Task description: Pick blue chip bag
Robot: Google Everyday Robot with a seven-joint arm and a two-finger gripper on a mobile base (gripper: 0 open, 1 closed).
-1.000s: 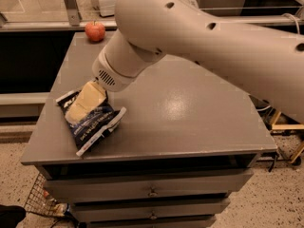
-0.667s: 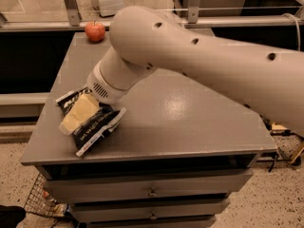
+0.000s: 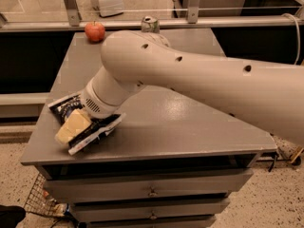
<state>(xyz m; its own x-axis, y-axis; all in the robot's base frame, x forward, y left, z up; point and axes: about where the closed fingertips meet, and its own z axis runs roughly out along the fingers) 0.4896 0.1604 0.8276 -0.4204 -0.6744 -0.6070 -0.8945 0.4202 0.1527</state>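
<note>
at the far left, near the front left corner of the grey table (image 3: 190,127), the blue chip bag (image 3: 64,108) lies flat on the top, its pale sealed edge close to the table's front rim. the gripper (image 3: 71,127) is down on the bag, its yellowish end pressed across the middle of the foil, so the reach looks done. i cannot tell whether the gripper is open or closed on the bag, because the wrist covers that part. the bag looks to rest on the table with nothing showing it raised, so by my reading the grasp is at best being made and the lift is not yet done. further back sits a red apple (image 3: 95,31), then a can (image 3: 150,24) at the rear edge, both well apart from the bag. the thick white arm (image 3: 199,75) runs off to the right.
</note>
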